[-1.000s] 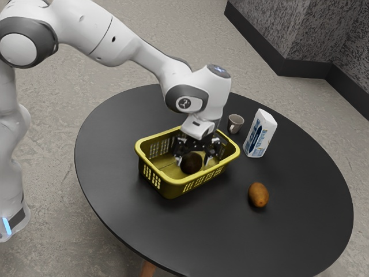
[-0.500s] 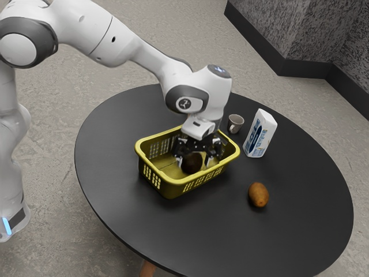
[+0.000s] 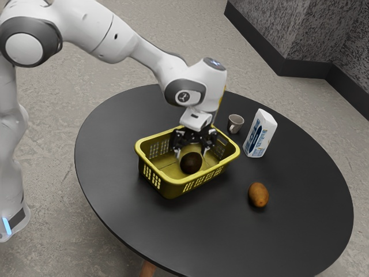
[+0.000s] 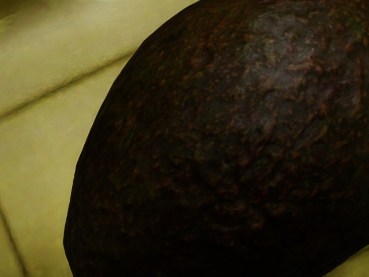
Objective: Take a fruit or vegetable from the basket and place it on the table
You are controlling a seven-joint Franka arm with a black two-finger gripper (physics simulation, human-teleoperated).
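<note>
At the yellow basket [image 3: 167, 188], exterior view, jaws agape near a dark avocado [image 3: 191, 164]; wrist view, its pebbled skin.

In the exterior view, the left edge cuts off part of the arm [image 3: 109, 37], and the top edge trims it too. The end effector [image 3: 192, 153] hides part of the basket's [image 3: 166, 180] far rim, and whether it touches the avocado [image 3: 191, 163] is too small to tell. The avocado's underside is hidden. The print on the carton [image 3: 261, 134] is too small to read. The lower edge crops the table [image 3: 222, 239] and its leg [image 3: 147, 269]. In the wrist view, the avocado runs past three edges, covering much of the basket's floor.
</note>
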